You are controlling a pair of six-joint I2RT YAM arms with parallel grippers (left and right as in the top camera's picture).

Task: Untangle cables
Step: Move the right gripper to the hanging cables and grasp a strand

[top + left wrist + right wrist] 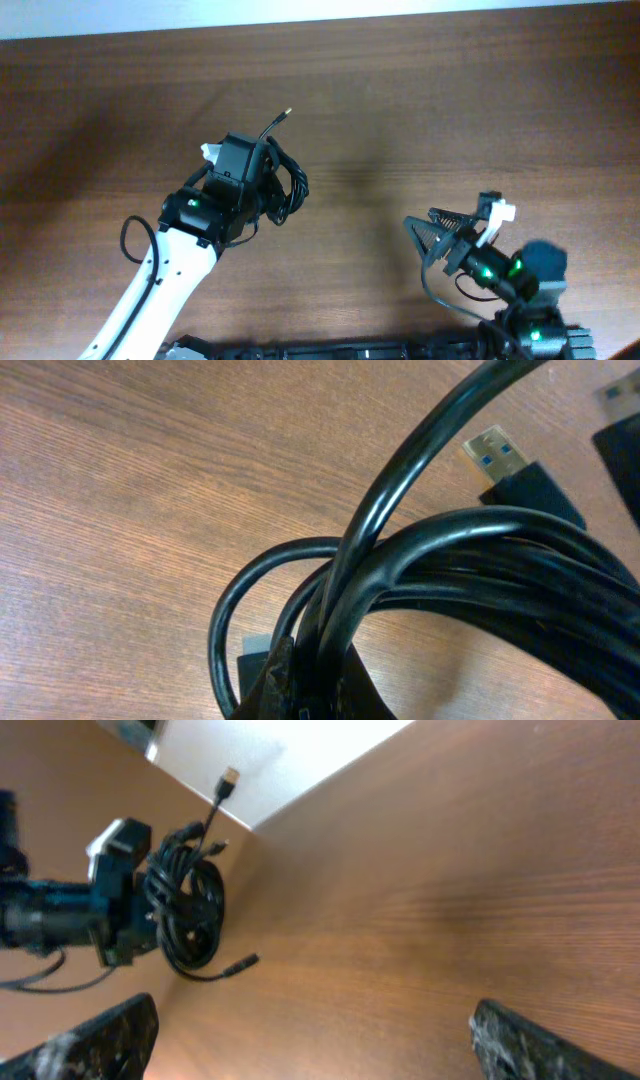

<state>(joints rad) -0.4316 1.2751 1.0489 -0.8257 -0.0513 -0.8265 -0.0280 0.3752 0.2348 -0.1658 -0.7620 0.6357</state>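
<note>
Cables (pixel 289 188) form glossy black coils pinched in left end effector (pixel 268 192); right end effector (pixel 420 222) spread.

**Clearance check, tabletop**

Bare wood of the table (pixel 430 100) spans the upper half and centre of the overhead frame, giving a wide passage. Obstacles:
- The cables (pixel 290 188) are bunched left of centre, clamped in the left gripper (pixel 266 192).
- One plug (pixel 287 113) pokes toward the upper right.
- The left arm (pixel 150 285) slants to the lower left.
- The right gripper (pixel 422 224), jaws spread, occupies the lower right.

Open wood lies between the two grippers.
</note>
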